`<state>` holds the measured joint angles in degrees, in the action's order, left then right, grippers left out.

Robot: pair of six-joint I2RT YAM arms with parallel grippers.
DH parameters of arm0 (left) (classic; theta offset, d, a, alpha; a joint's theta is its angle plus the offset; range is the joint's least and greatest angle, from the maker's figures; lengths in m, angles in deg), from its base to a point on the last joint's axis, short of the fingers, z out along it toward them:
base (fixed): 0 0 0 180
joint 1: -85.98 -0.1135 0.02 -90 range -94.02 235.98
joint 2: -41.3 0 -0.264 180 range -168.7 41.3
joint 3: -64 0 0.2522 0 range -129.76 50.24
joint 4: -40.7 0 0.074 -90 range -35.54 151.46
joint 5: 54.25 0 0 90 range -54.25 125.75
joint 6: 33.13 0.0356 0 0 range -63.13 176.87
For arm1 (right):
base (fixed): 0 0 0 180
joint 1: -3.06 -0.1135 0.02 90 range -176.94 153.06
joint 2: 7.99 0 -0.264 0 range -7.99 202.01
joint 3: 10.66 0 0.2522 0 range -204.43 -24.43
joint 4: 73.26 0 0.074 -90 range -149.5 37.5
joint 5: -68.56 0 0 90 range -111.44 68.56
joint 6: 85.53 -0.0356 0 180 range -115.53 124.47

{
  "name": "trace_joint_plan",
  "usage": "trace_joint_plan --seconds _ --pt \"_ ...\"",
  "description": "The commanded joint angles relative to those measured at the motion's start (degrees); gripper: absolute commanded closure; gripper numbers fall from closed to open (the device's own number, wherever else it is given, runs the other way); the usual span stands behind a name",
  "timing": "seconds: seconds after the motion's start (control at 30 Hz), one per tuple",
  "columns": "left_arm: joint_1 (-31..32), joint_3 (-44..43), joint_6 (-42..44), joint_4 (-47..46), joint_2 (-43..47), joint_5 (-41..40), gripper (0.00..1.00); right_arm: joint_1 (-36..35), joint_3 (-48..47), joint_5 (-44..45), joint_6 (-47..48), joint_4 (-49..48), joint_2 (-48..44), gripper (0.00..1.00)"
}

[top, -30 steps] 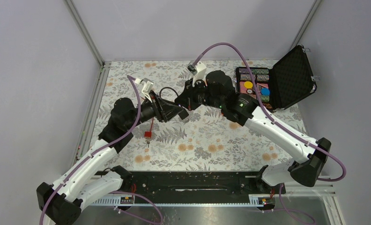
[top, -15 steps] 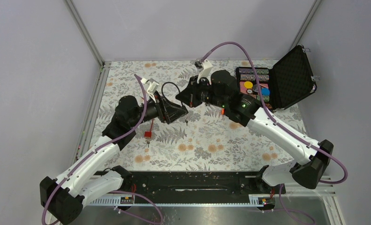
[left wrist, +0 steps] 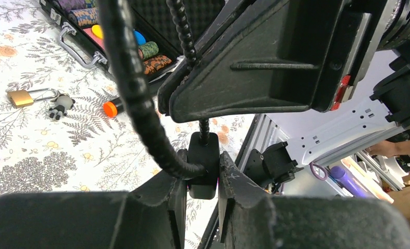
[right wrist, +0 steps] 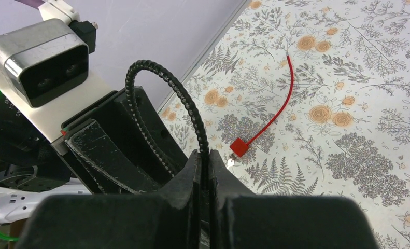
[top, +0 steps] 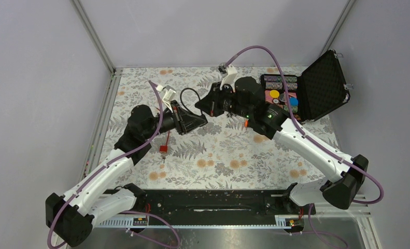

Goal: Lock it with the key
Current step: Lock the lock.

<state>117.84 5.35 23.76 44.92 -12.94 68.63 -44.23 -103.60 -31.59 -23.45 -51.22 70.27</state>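
Observation:
My left gripper (left wrist: 202, 168) is shut on the small black block (left wrist: 202, 179) of the black wire loop (top: 188, 96). My right gripper (right wrist: 207, 158) is shut on the black wire (right wrist: 191, 111) itself, just beyond the left fingers. Both grippers (top: 200, 122) (top: 202, 107) meet above the middle of the table. A small grey toy figure lies on the cloth beside a brass padlock (left wrist: 20, 97); the right arm hides it in the top view. The red wire loop's red block (right wrist: 239, 147) lies on the cloth, with a small silver key (right wrist: 229, 163) beside it.
An open black case (top: 322, 85) with coloured chips stands at the back right. An orange-capped item (left wrist: 109, 108) lies near the case. The red wire (top: 167, 137) lies under the left arm. A black rail (top: 208, 199) runs along the near edge.
The right gripper has shifted slightly up and back with the black wire loop; the left has moved slightly right and closed on its block. The red wire loop has not moved.

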Motion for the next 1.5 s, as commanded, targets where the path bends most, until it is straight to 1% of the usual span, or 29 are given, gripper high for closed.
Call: trace_joint_plan --seconds 0.0,0.03,0.13,0.17,0.2,0.27,0.37,0.43,0.53,0.57,0.63,0.7,0.73,0.8,0.97,1.1,1.13,1.17,1.33,1.4,1.47 --pt "-0.1 -0.9 0.1 -4.3 -0.5 1.2 1.00 0.4 -0.1 -1.7 -2.6 -3.4 -1.5 0.98" --pt "-0.1 -1.0 0.1 -4.3 -0.3 0.6 1.00 0.5 -0.1 -1.9 -2.8 -2.9 -1.5 0.84" --pt "-0.1 -1.4 0.4 -4.6 0.3 -2.2 1.00 1.0 1.8 -3.1 -2.5 -3.3 -3.1 0.33" --pt "-0.2 -1.6 0.5 -4.9 0.5 -3.4 1.00 1.3 3.3 -3.6 -2.5 -4.3 -4.0 0.23" --pt "-0.3 -1.7 0.5 -5.3 0.9 -4.3 1.00 1.7 4.5 -4.1 -2.7 -5.1 -5.1 0.18" --pt "-0.5 -2.1 0.5 -6.2 1.3 -6.3 1.00 3.2 6.8 -5.9 -3.5 -5.3 -7.1 0.14" --pt "-0.7 -4.3 -0.8 -4.2 1.7 -8.3 1.00 5.5 12.2 -10.4 -5.6 -9.4 -11.4 0.12" --pt "-0.8 -5.4 -1.4 -4.2 1.9 -7.3 1.00 6.9 17.0 -12.0 -6.6 -11.8 -15.5 0.11" --pt "-0.7 -5.6 -2.6 -6.7 2.1 -5.2 1.00 7.7 21.6 -14.1 -6.9 -15.0 -19.5 0.12" --pt "-0.8 -5.9 -2.9 -7.3 1.9 -4.2 1.00 7.7 22.6 -14.9 -7.3 -16.2 -20.1 0.15" --pt "-0.7 -6.8 -3.5 -8.0 1.3 -1.5 1.00 7.9 23.9 -17.7 -8.3 -18.4 -20.5 0.27" --pt "-0.7 -7.7 -4.1 -9.3 0.8 1.3 1.00 8.0 25.6 -21.2 -10.2 -23.3 -20.3 0.38" --pt "-0.7 -7.9 -4.4 -10.4 0.5 3.1 1.00 8.0 26.2 -22.2 -11.2 -25.5 -20.2 0.41" --pt "-0.7 -8.3 -5.1 -13.3 0.4 6.5 1.00 8.0 26.8 -23.6 -12.3 -29.0 -19.6 0.44" --pt "-0.6 -9.0 -6.1 -17.8 0.4 12.3 1.00 8.0 26.5 -27.7 -13.1 -35.9 -17.3 0.34" --pt "-0.5 -9.1 -6.5 -19.7 0.6 14.5 1.00 8.0 27.8 -31.8 -15.2 -47.1 -16.2 0.29" --pt "-0.5 -9.2 -6.8 -20.2 0.7 14.7 1.00 8.0 27.8 -32.5 -15.9 -48.5 -15.7 0.30" --pt "-0.4 -9.1 -7.2 -21.3 0.7 15.0 1.00 8.0 27.6 -33.0 -16.5 -49.4 -15.2 0.32" --pt "0.2 -10.1 -9.9 -23.9 0.7 15.3 1.00 7.9 26.9 -37.3 -21.3 -55.9 -12.5 0.50" --pt "0.5 -10.2 -9.8 -24.0 0.9 14.9 1.00 7.9 27.0 -38.5 -23.3 -58.9 -11.7 0.52" --pt "0.7 -10.3 -9.8 -24.2 1.3 14.5 1.00 7.9 27.2 -39.0 -24.8 -60.9 -11.2 0.50"
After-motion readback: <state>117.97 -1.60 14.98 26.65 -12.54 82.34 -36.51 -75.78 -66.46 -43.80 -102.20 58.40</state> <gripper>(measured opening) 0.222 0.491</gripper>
